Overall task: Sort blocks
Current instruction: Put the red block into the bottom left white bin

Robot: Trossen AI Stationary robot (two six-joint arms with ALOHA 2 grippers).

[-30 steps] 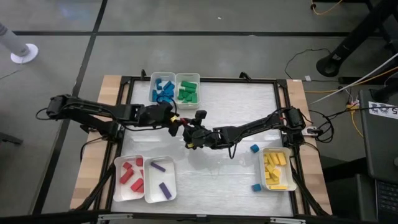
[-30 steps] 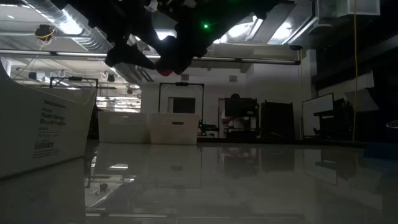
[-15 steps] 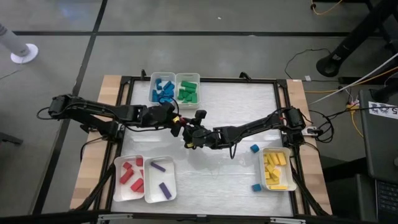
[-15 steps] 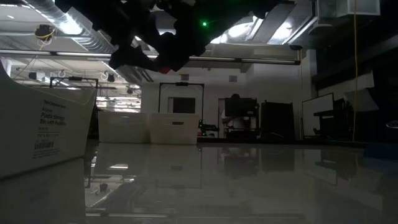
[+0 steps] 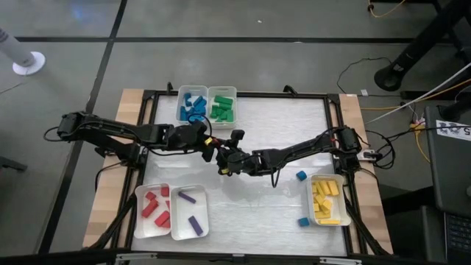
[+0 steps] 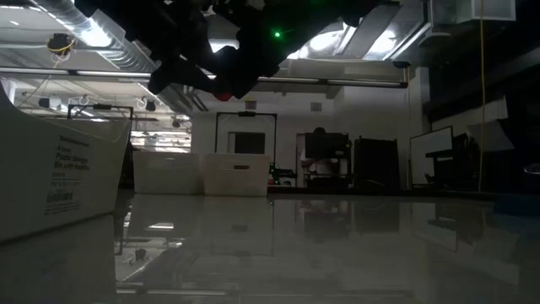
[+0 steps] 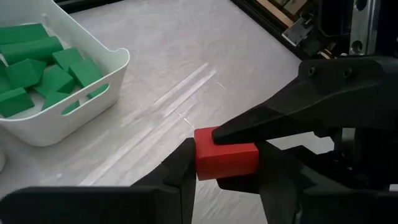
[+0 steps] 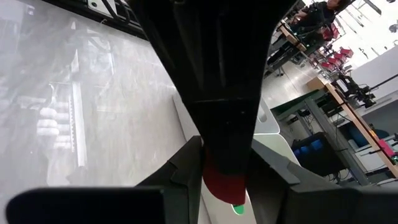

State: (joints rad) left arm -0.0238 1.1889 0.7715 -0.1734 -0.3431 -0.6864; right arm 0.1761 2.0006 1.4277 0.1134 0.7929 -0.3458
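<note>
Fingers of our left gripper have closed in on the red block, which our right gripper also pinches between them. Bare bench lies beyond the fingertips. Low view hides the block in dark silhouettes.

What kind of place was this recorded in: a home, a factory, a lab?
Most likely a robotics lab or workshop. The low view shows exposed ceiling ducts and storage bins. From above, the framed table stands on a bare concrete floor, with loose cables beside it.
</note>
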